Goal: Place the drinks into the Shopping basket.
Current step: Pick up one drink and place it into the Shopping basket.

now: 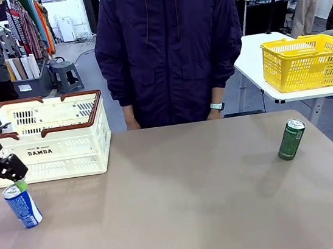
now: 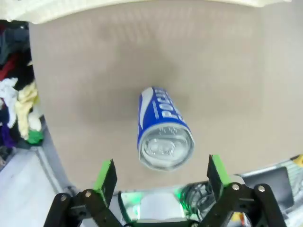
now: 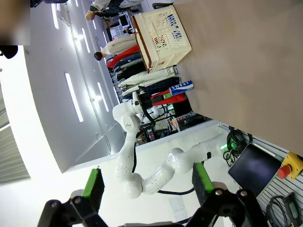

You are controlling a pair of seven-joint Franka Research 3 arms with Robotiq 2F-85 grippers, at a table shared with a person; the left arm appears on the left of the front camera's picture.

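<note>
A: Where are the drinks located?

B: A blue-and-white can (image 1: 22,205) is seen standing upright at the near left of the table (image 1: 183,202), just in front of the cream basket (image 1: 54,137). A green can (image 1: 291,139) is seen upright toward the right side of the table, well apart from the blue-and-white can. Neither can is inside the cream basket, which is set at the far left of the table.

A: What is the condition of the left gripper (image 2: 161,174)?

B: It is spread wide and nothing is grasped. In the left wrist view the blue-and-white can (image 2: 162,130) is seen between and beyond the two green pads (image 2: 106,175), with its silver top turned toward the camera. No contact between pads and can is visible.

A: And the right gripper (image 3: 147,182)?

B: It is likewise released and nothing is held. In its wrist view the cream basket (image 3: 163,32) and the blue-and-white can (image 3: 181,88) are seen far off, beside the other arm.

A: What else is visible?

B: A person in a dark jacket (image 1: 168,47) is positioned at the far edge. A yellow basket (image 1: 305,61) is placed on a separate white table behind.
</note>
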